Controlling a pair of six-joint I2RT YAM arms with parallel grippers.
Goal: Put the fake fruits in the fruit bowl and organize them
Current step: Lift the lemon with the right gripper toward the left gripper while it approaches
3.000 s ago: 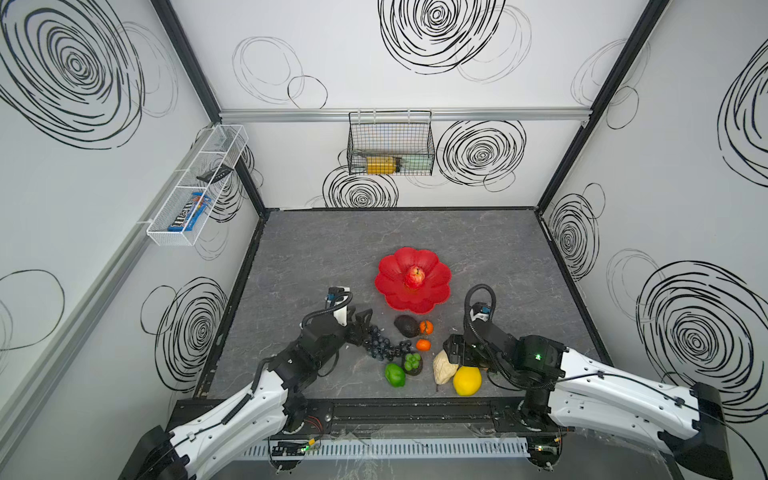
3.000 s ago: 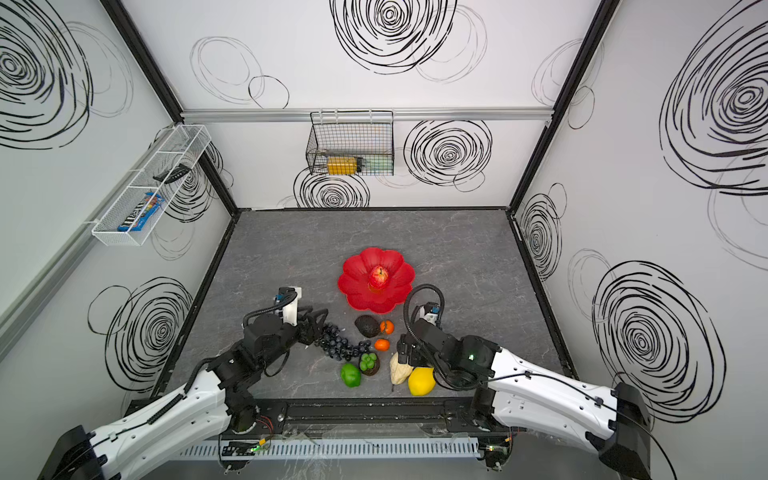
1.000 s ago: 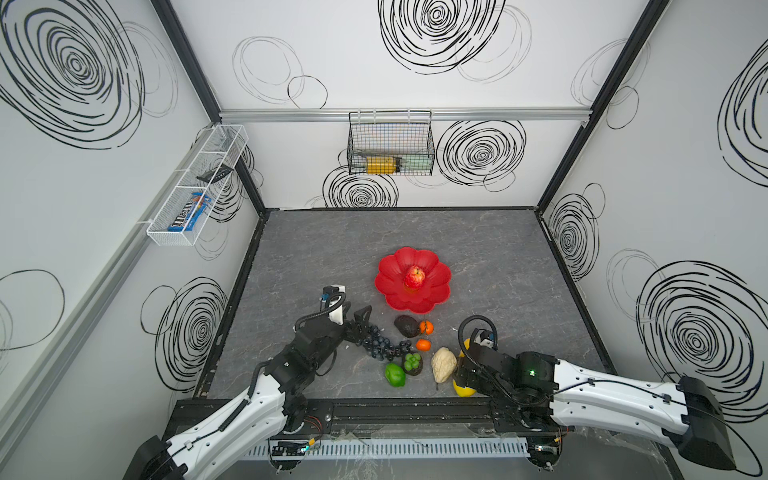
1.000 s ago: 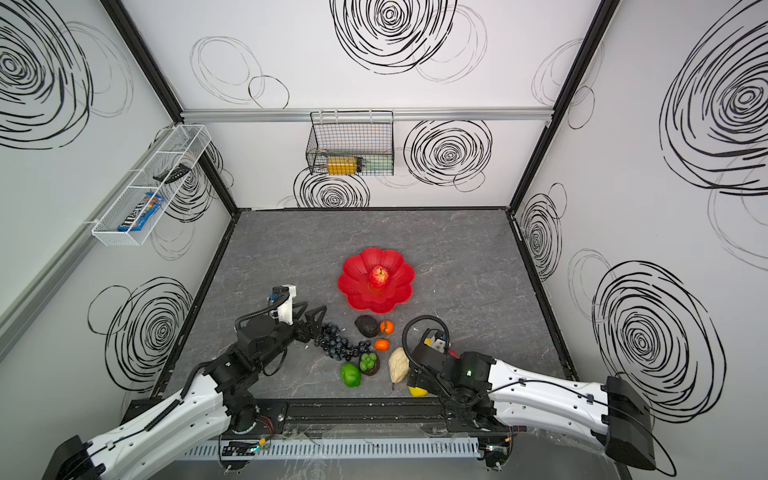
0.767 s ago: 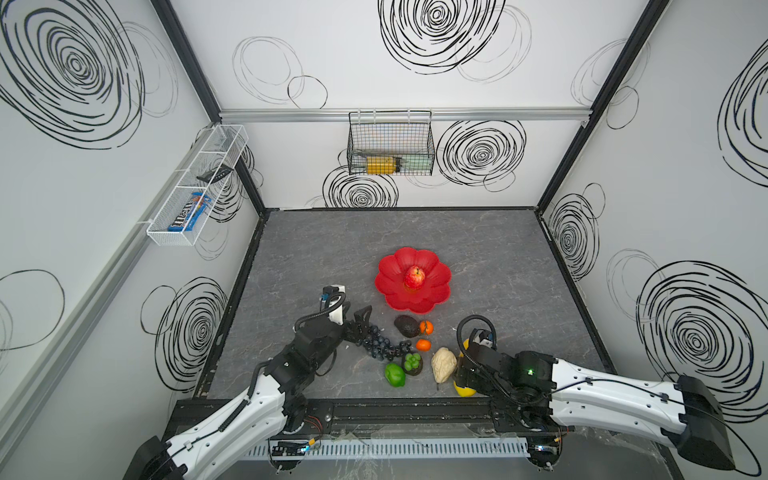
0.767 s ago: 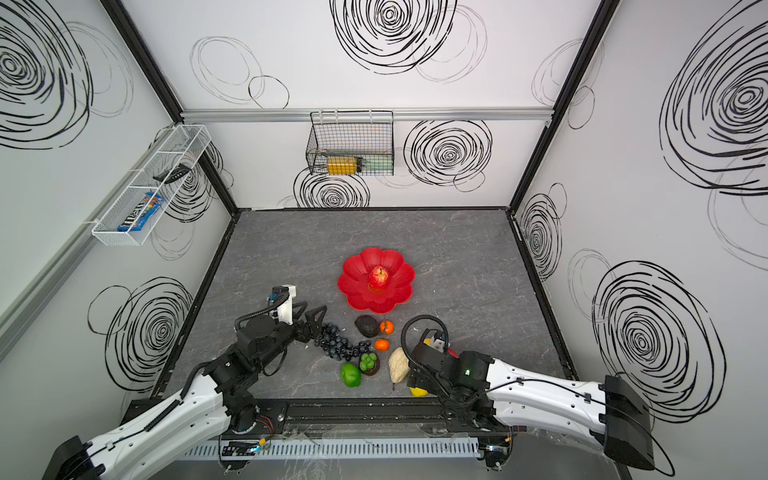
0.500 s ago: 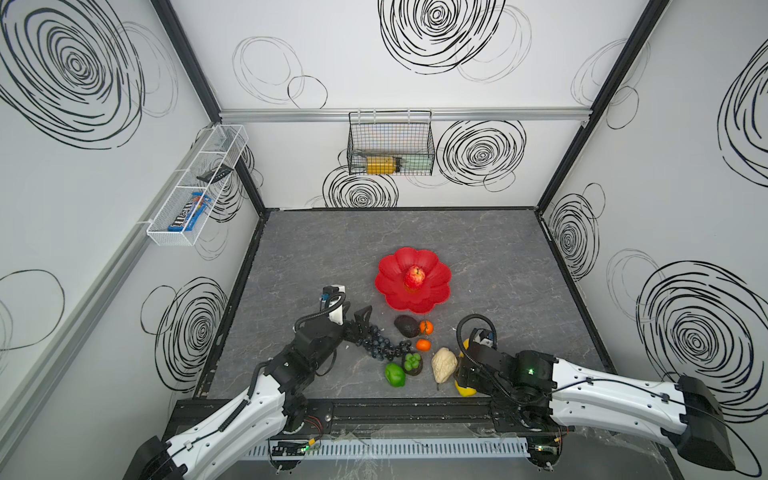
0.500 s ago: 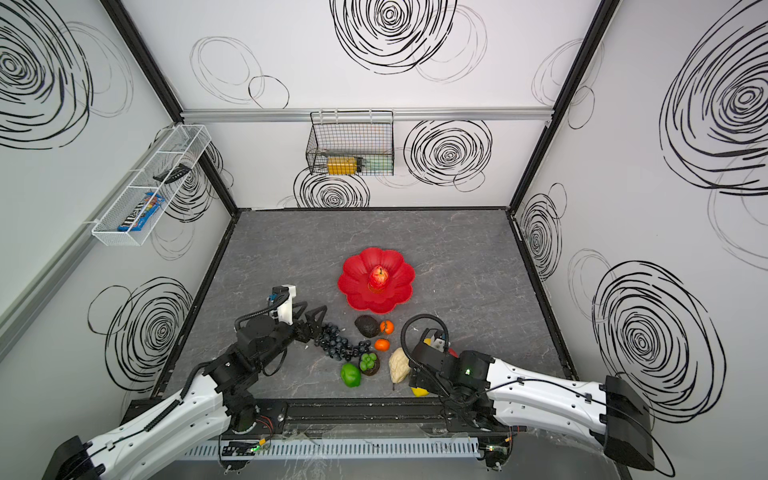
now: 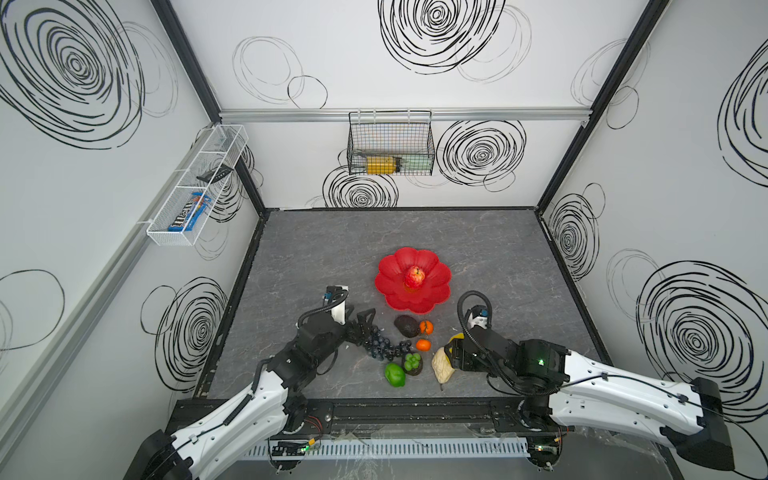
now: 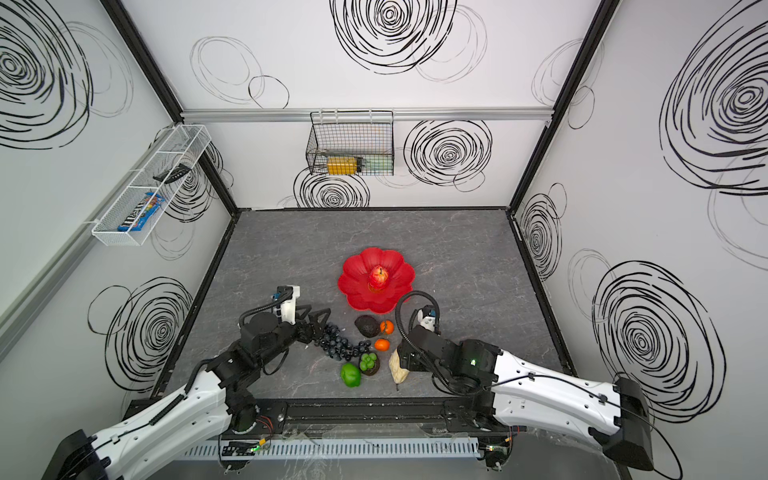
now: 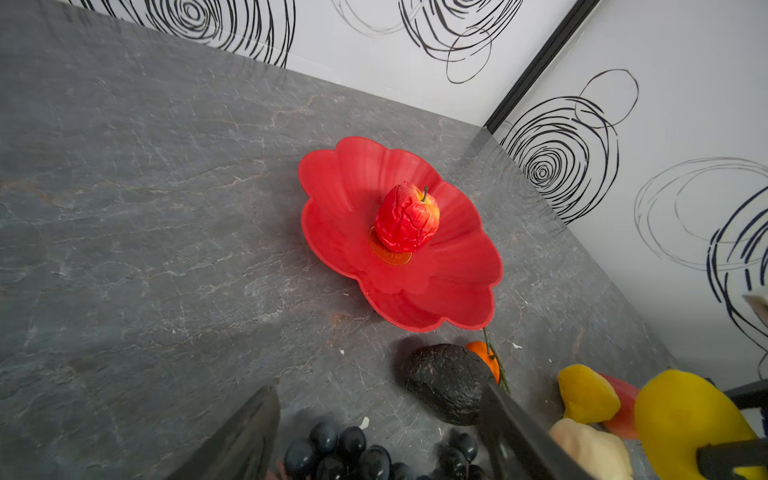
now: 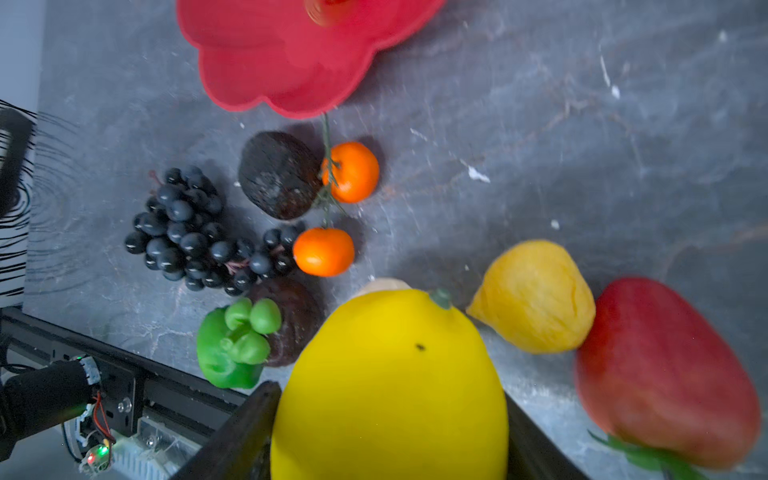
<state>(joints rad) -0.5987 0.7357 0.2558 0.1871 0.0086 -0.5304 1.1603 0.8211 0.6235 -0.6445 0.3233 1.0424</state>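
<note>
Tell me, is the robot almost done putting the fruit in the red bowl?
Not nearly. Done: only the apple sits in the bowl. In hand: the right tool grips the lemon, and the left tool hangs open at the grapes. Left: the grapes, avocado, two oranges, green fruits and the rest lie on the table.

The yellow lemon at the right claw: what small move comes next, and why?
Probably carry the yellow lemon to the red bowl with the right claw: its fingers stand on both sides of it and hold it off the table, and it is outside the fruit bowl.
</note>
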